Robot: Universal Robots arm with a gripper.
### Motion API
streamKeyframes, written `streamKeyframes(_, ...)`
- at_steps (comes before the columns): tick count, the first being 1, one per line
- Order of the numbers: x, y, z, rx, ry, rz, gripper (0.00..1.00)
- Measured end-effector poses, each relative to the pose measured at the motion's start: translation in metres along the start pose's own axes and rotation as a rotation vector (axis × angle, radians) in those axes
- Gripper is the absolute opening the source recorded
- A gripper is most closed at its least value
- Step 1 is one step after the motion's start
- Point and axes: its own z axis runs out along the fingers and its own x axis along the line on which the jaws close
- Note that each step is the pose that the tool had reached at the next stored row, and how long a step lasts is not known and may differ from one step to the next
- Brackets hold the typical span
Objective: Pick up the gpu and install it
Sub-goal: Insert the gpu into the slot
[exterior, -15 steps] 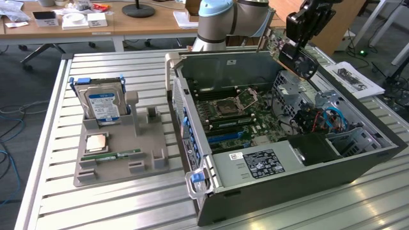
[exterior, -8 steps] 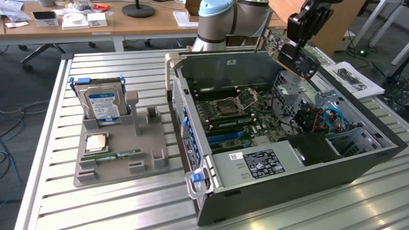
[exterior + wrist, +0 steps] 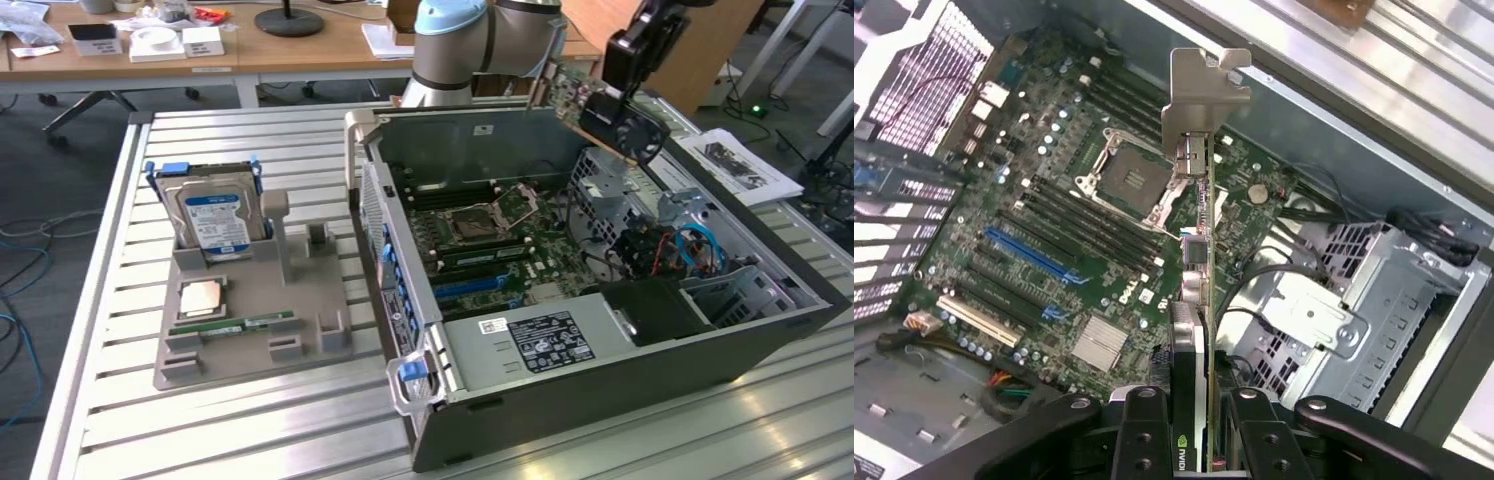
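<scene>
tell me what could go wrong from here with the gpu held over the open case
1. The gripper holds the gpu by one end only, high over the motherboard; a slip might drop it onto the cpu socket.
2. Loose black cables by the drive cage lie close beside the card and could snag it.
3. The card may come down off line with the blue slot.

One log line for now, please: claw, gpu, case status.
claw: shut on gpu | gpu: held over open case, above motherboard, not in a slot
</scene>
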Motion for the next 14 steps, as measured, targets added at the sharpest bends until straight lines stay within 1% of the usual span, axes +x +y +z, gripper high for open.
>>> streamKeyframes(14, 0.0000, 0.0000, 0.0001, -0.0051, 0.0107, -0.219, 0.27)
